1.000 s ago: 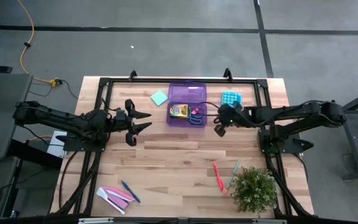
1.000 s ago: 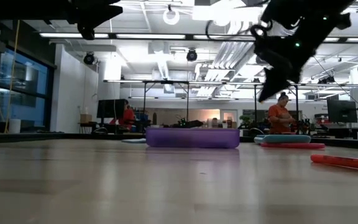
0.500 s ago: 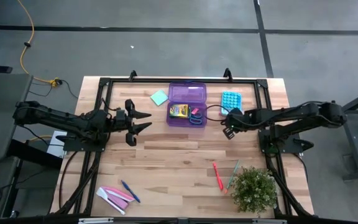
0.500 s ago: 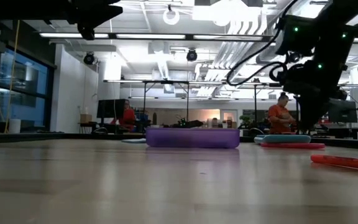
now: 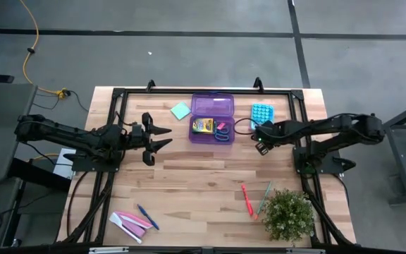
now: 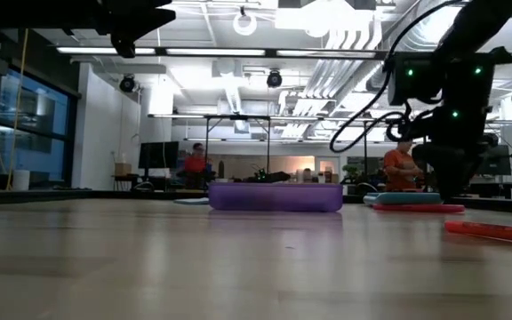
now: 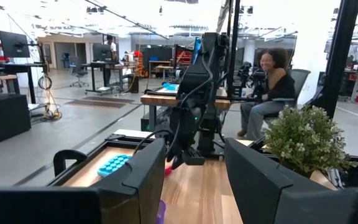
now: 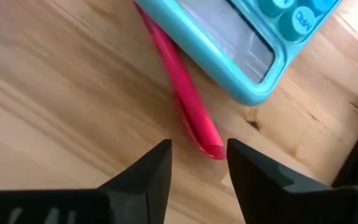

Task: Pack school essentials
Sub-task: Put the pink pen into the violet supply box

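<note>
Right gripper (image 5: 259,148) is low over the table, just off the near edge of the light-blue calculator pad (image 5: 260,112). In the right wrist view its fingers (image 8: 143,177) stand a narrow gap apart, empty, with the tip of a red flat strip (image 8: 188,106) right ahead of them; the strip runs under or along the calculator pad's edge, can't tell which.

Step in hand, as I read it: lining up a pick on that strip. Next move needs a short drop and a close across the strip's narrow width without nudging the pad.

Purple case (image 5: 212,118) sits well off to the gripper's side, lid open, already holding the yellow crayon box (image 5: 202,125), blue-handled scissors (image 5: 223,134) and pink eraser (image 5: 221,126). Still out: green sticky-note pad (image 5: 180,110) beyond the case, orange-red pen (image 5: 247,199) and green pen (image 5: 265,197) by the plant (image 5: 287,214), blue pen (image 5: 146,216) far across the table.

Left gripper (image 5: 162,137) hovers on the case's other side, fingers part open, empty.
</note>
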Motion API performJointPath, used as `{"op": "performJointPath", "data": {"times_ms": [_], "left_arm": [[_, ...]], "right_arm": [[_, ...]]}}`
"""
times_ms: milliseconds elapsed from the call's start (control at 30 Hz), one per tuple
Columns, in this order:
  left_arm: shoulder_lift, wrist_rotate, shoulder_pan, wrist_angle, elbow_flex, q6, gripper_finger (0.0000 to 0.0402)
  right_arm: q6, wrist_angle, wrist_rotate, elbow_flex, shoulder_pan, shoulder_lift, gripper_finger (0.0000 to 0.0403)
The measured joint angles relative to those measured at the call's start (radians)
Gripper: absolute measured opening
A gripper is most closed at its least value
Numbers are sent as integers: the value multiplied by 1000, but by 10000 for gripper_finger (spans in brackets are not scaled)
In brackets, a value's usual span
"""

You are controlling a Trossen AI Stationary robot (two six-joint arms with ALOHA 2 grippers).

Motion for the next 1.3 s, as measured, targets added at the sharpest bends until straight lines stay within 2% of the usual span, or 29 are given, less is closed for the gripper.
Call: {"op": "performJointPath", "data": {"times_ms": [233, 433, 867, 1300], "left_arm": [[0, 0, 0, -2, 0, 0, 156], [0, 0, 0, -2, 0, -4, 156], [0, 0, 0, -2, 0, -14, 156], [0, -1, 0, -17, 0, -19, 156]], "right_arm": [[-140, 3, -27, 0, -73, 32, 149], [-255, 67, -151, 0, -150, 37, 149], [-302, 63, -175, 0, -238, 64, 149], [-335, 70, -224, 9, -231, 128, 138]]}}
